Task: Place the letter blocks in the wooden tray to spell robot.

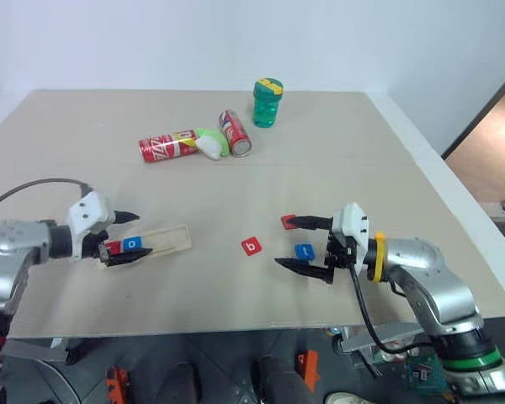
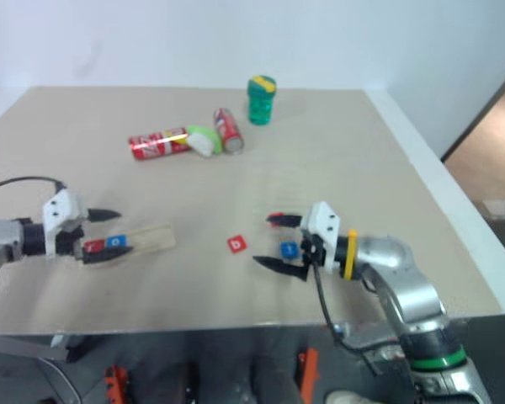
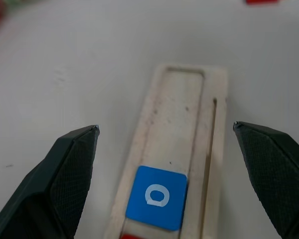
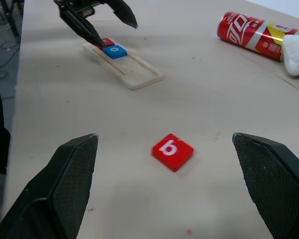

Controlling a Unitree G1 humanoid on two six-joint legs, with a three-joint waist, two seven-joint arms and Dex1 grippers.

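Observation:
The wooden tray (image 1: 170, 238) lies at the left of the table. A blue o block (image 1: 132, 244) and a red block (image 1: 112, 247) sit at its near end. My left gripper (image 1: 131, 235) is open, with one finger on each side of that end of the tray (image 3: 177, 69) and just above the blue o block (image 3: 158, 197). It holds nothing. A red b block (image 1: 251, 246) lies loose mid-table. My right gripper (image 1: 293, 244) is open and points left towards the red b block (image 4: 172, 151). A blue block (image 1: 304, 251) lies between its fingers and another red block (image 1: 288, 220) sits by its far fingertip.
Two red soda cans (image 1: 167, 147) (image 1: 235, 133) lie on their sides at the back, with a white and green object (image 1: 210, 143) between them. A green jar (image 1: 267, 103) stands behind them. The table's front edge (image 1: 236, 330) runs close below both grippers.

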